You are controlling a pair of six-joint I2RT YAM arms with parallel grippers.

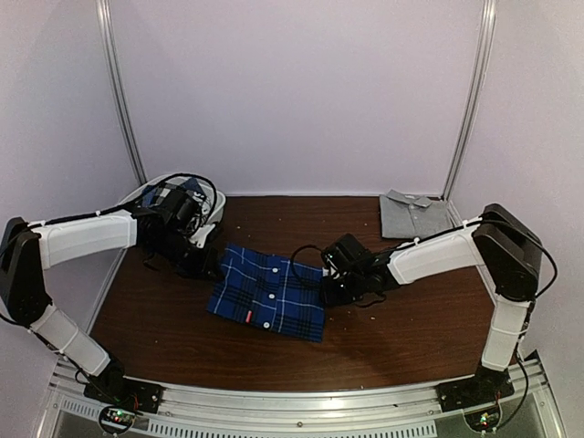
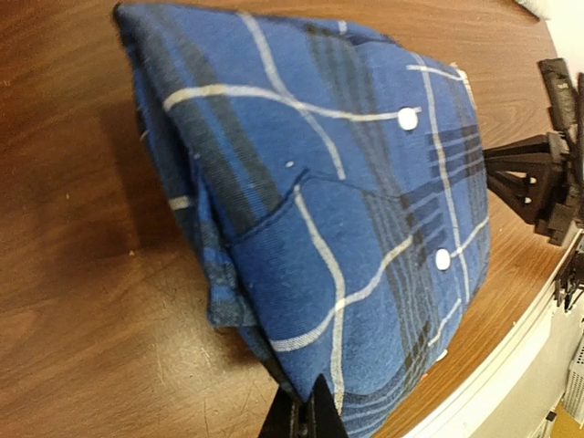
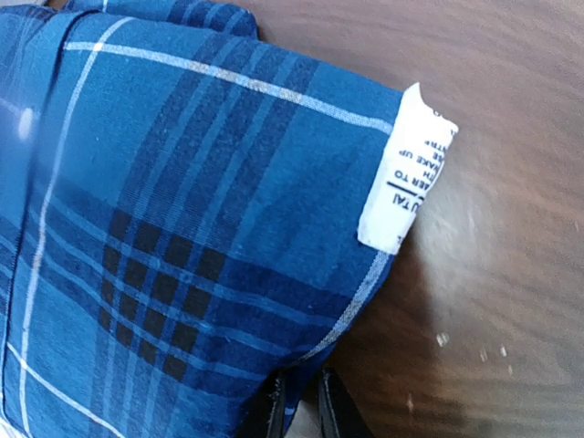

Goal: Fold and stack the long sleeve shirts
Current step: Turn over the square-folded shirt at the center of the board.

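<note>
Black right fingers (image 3: 336, 415) stand nearly together, nipping a folded corner of the blue plaid shirt (image 1: 269, 292) near its white care label (image 3: 406, 173). The left fingers (image 2: 297, 420) are clenched at the opposite hem, seemingly with cloth between them. Soft, light and limp, this shirt would likely sag and come unfolded if lifted by one point, so paired grips at its outer folded edges suit it. It is folded, with its left end held up off the counter (image 1: 392, 333), and a grey shirt (image 1: 412, 215) rests well beyond its right side.
</note>
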